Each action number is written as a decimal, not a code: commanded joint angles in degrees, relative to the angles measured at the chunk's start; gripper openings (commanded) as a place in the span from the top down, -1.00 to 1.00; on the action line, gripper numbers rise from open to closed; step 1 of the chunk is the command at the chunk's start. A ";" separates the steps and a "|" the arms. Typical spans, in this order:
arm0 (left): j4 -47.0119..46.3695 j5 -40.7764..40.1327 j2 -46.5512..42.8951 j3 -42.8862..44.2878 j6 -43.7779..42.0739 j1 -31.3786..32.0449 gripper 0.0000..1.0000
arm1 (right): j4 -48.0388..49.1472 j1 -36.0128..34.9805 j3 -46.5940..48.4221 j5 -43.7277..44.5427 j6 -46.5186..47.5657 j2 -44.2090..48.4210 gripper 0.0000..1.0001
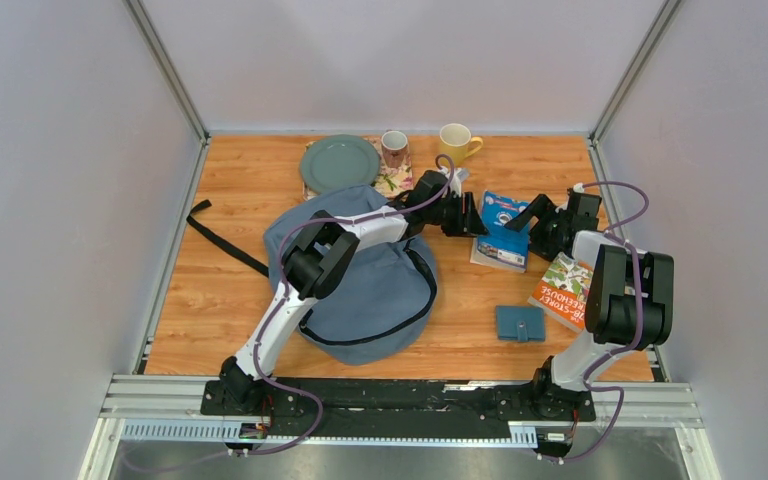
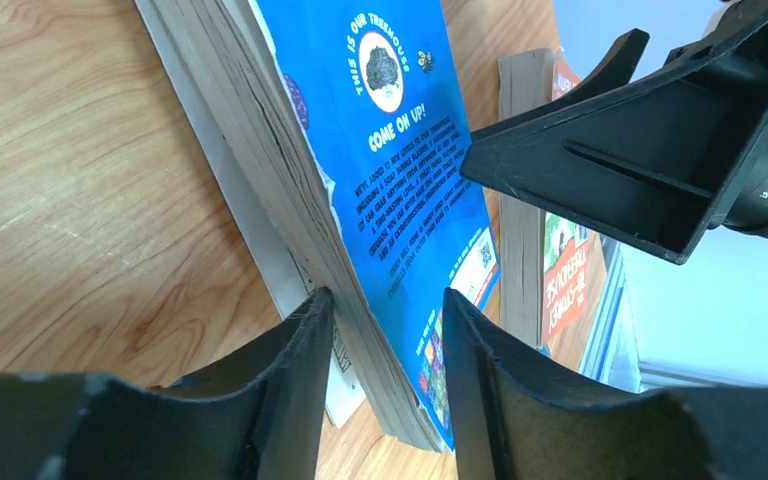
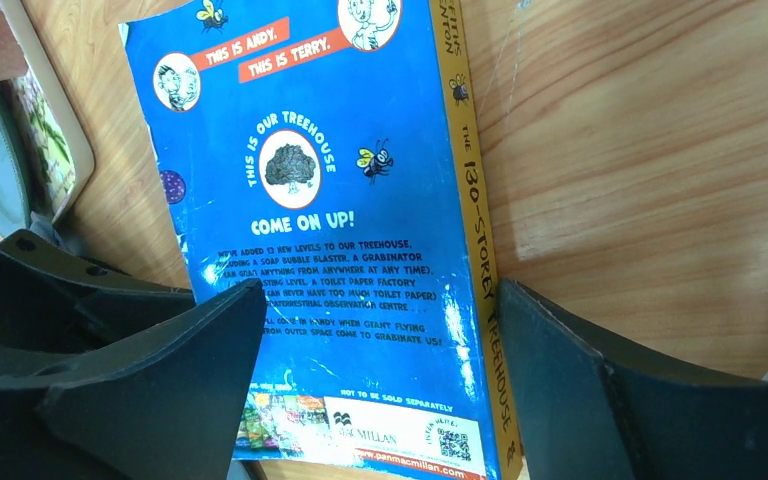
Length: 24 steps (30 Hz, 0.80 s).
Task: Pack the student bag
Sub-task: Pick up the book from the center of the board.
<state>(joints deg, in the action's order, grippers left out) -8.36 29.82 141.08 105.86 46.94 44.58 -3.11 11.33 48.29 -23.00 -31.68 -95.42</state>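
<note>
The grey-blue student bag (image 1: 360, 290) lies flat in the middle of the table, with my left arm stretched over it. A blue paperback (image 1: 505, 232) lies to the right of the bag. My left gripper (image 1: 472, 215) reaches the book from the left. In the left wrist view the left gripper (image 2: 385, 310) is closing across the blue paperback's (image 2: 400, 170) page edge, which is tilted up. My right gripper (image 1: 532, 222) is at the book's right side. In the right wrist view the right gripper (image 3: 380, 300) is wide open astride the book (image 3: 330, 230), one finger at the yellow spine.
An orange book (image 1: 565, 288) and a teal wallet (image 1: 520, 322) lie at the right. A green plate (image 1: 340, 163), a patterned mug (image 1: 394, 148) and a yellow mug (image 1: 455, 142) stand at the back. A black strap (image 1: 222, 240) trails left. A white booklet (image 2: 260, 240) lies under the blue book.
</note>
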 commanded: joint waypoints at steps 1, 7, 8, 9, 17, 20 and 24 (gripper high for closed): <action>-3.16 6.11 -2.04 2.41 1.93 3.76 0.11 | -1.98 -2.19 -2.06 -8.81 -3.12 -0.82 -0.75; -3.42 8.76 0.43 4.53 4.13 4.03 0.48 | -1.37 -2.19 -2.59 -9.51 -3.47 -0.65 -0.75; -3.24 8.85 0.43 4.53 3.95 4.11 0.37 | -1.37 -2.19 -2.59 -9.52 -3.39 -0.65 -0.75; -3.07 8.76 0.25 4.53 3.78 4.11 0.36 | -1.54 -2.19 -2.59 -9.52 -3.39 -0.65 -0.75; 5.01 5.78 0.17 5.85 -0.08 3.94 1.00 | -2.33 -2.19 -2.24 -9.78 -3.13 0.40 -0.75; 7.65 3.14 -1.76 3.83 -2.89 3.94 1.00 | -3.65 -2.10 -1.19 -11.10 -1.90 1.55 -0.75; 8.10 1.91 -5.97 0.31 -6.06 3.68 1.00 | -7.77 -1.75 -0.66 -8.64 -0.23 4.36 -0.75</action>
<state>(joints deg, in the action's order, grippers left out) -1.80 30.96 140.70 108.57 46.04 44.71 -4.21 11.33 47.62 -24.32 -31.42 -94.26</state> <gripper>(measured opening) 0.036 0.877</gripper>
